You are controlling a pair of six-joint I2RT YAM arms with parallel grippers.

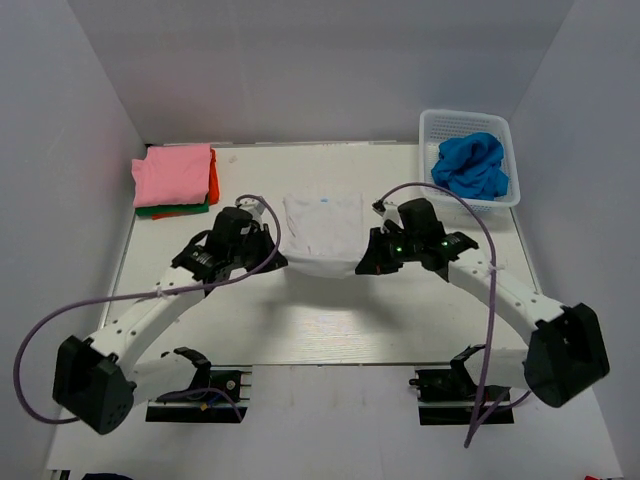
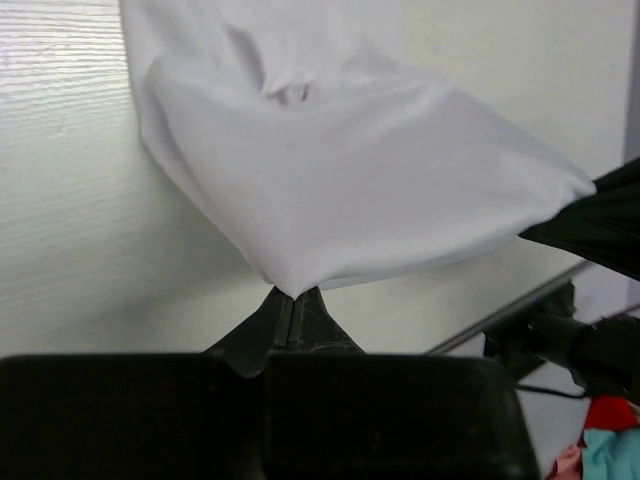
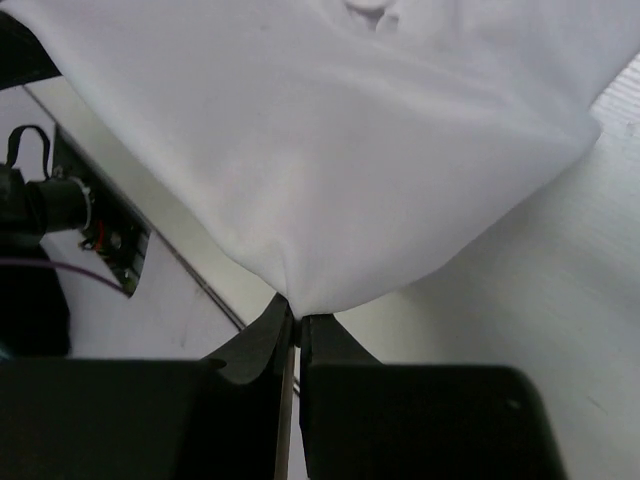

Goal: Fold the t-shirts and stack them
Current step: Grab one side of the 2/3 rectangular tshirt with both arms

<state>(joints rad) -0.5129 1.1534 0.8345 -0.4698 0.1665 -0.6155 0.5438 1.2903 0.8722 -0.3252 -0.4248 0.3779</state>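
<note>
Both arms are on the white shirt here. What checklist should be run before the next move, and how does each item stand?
1. Left pincer shut on a near corner of the white t-shirt: ok.
2. Right pincer shut on the other near corner: ok.
3. Both corners lifted to equal height: cannot tell.
4. Nothing lying on the shirt's far half: ok.
5. Folded stack at the far left, apart from the white shirt: ok.
6. Blue t-shirt folded: not ok, it lies crumpled in the basket.
</note>
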